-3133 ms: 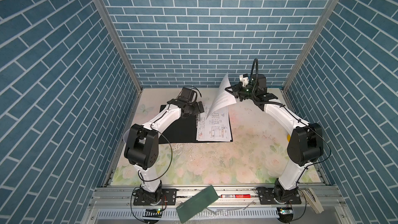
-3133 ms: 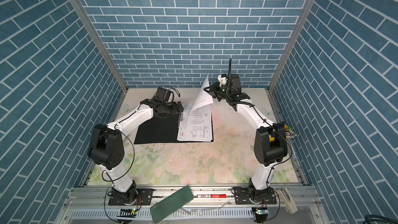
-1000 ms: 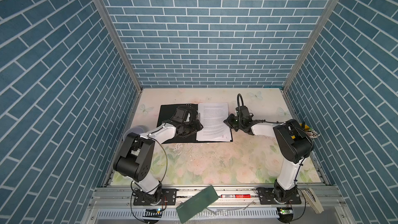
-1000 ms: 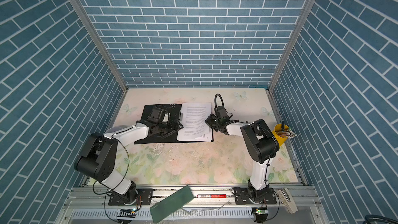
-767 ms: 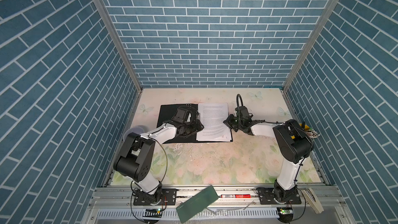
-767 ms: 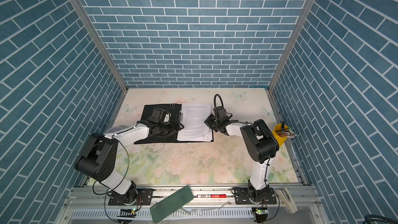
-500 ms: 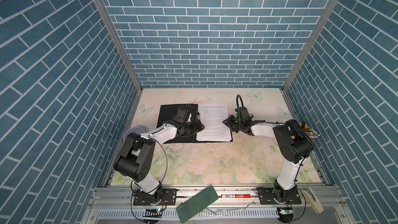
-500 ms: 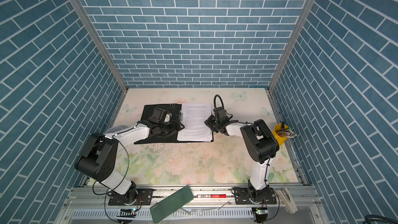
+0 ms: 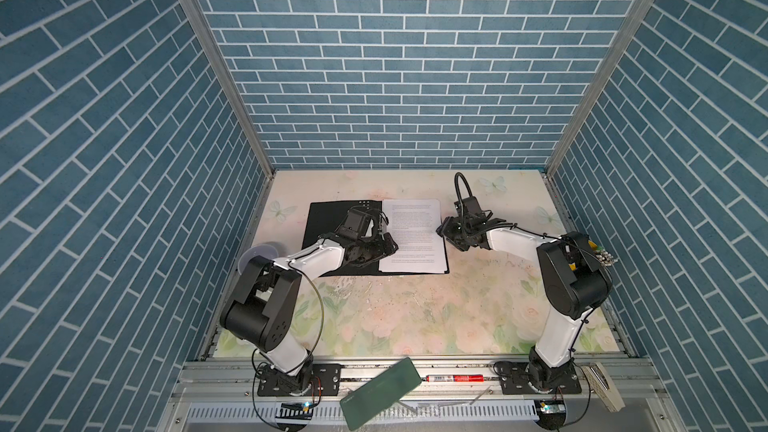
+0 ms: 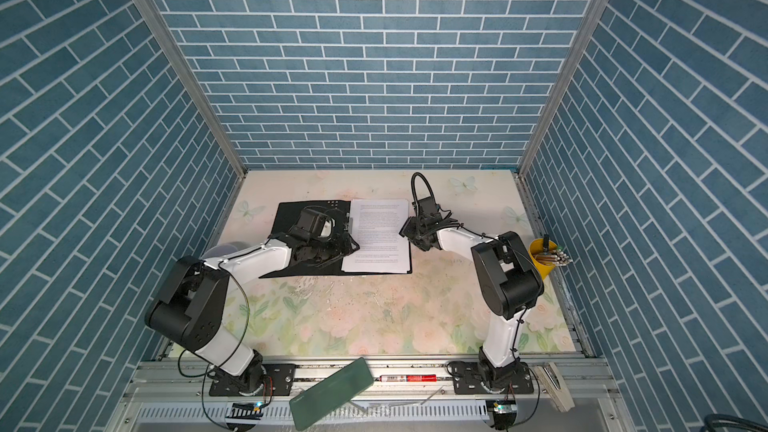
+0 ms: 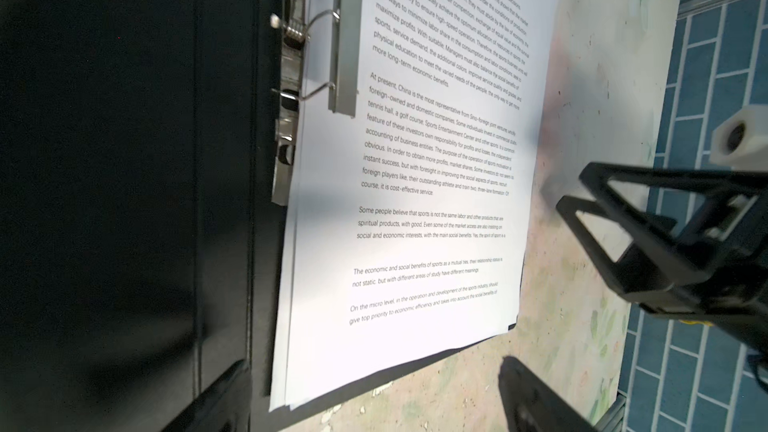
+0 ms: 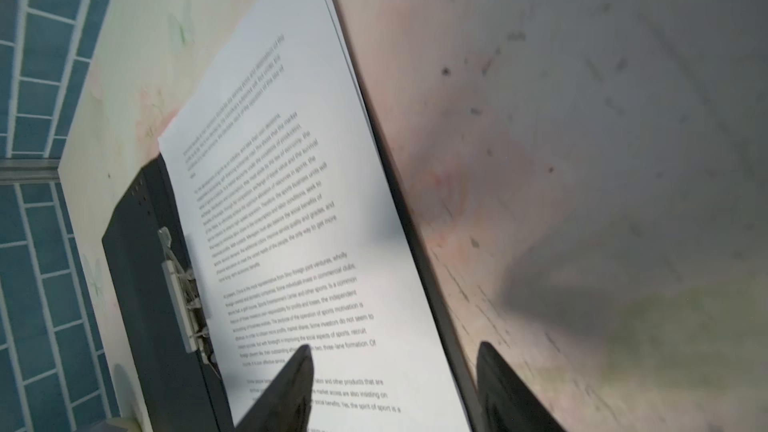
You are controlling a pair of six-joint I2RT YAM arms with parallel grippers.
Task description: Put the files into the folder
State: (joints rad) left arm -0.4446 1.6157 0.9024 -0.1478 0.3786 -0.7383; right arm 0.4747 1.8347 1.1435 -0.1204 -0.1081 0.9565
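The files (image 9: 415, 238) lie stacked inside the open folder (image 9: 328, 222). The left pincer (image 9: 390, 245) and right pincer (image 9: 442, 231) both gape wide, holding nothing. Clamping and closing it probably remain.

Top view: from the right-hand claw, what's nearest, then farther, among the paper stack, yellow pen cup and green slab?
From the right gripper:
1. Paper stack: right beside it, toward the middle.
2. Yellow pen cup: at the table's right edge.
3. Green slab: out front, past the table.
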